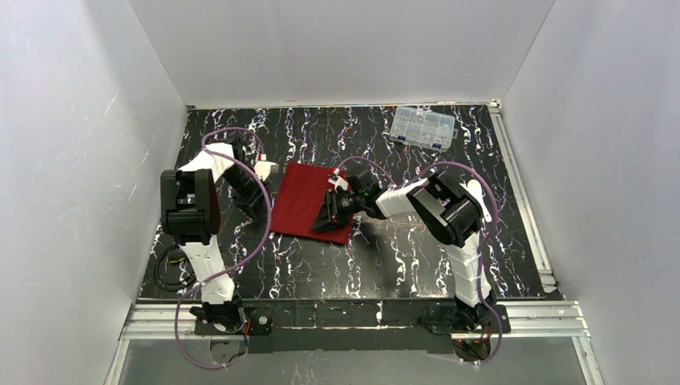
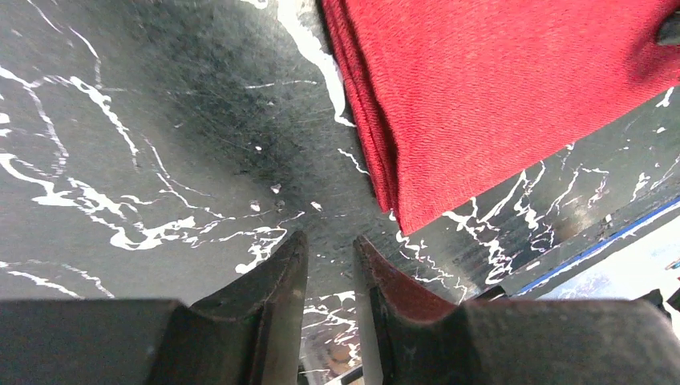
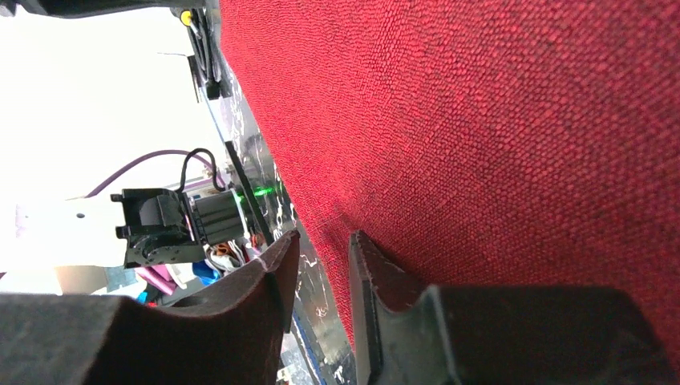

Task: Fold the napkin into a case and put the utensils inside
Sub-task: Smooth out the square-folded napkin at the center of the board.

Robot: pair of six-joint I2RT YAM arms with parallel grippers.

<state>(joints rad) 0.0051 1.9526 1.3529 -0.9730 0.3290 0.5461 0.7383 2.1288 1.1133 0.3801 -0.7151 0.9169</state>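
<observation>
left gripper (image 2: 330, 253): fingers drawn almost together with just a sliver of gap. nothing in it, only bare table (image 2: 160, 120) showing through.

right gripper (image 3: 321, 253): same deal, nearly pressed together. one finger sits over red cloth and the other hangs off its edge. i don't see fabric in the gap, so i'd say it's resting there rather than pinching.

napkin (image 2: 497, 104): lying flat on the table. for the left fingers it's just ahead and off to the right, not touching. for the right fingers it's directly under and beyond the tips, filling most of that view.

napkin edge: the side nearest the left fingers shows several stacked layers, so it's already folded over. the corner closest to them is a neat point.

feel: my guess is light, floppy, matte woven stuff. it's grippy enough not to slide out of the pads, but the layers will shear and fan apart if dragged.

where to grab: i'd go for that layered corner or the stacked edge and catch every layer in one pinch. keep the other gripper pinning the flat middle so the fold holds.

utensils: can't pick them out for sure in any view.

plastic box (image 1: 422, 127): well beyond both sets of fingers, at the far side of the table.
</observation>
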